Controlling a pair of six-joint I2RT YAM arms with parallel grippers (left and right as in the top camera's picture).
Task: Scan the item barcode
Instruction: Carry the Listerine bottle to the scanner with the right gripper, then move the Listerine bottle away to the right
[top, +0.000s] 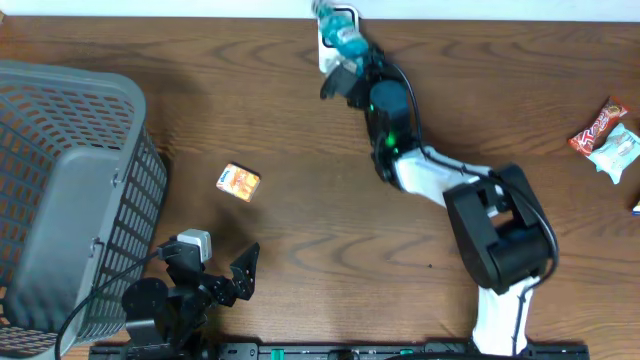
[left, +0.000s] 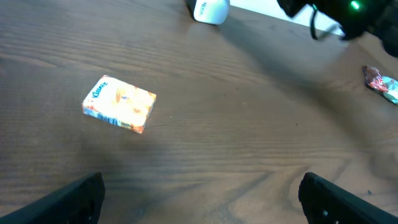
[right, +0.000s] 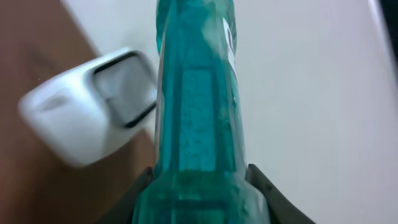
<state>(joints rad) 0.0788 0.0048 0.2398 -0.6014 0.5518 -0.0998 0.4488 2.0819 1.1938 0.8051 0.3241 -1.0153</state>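
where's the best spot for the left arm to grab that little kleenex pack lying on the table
Probably from straight above, with the left gripper turned so its open jaws close on the two long edges of the kleenex pack. It lies flat and skewed on the table with bare wood all round, and its narrow width is the easier span.

Robot lab staged as a mock shop checkout, wood-grain desk (top: 300, 230), grey mesh basket (top: 60, 180) at left, white scanner (top: 330, 45) at far edge, snack packets (top: 605, 135) at right, robot arms (top: 500, 240) mounted near.
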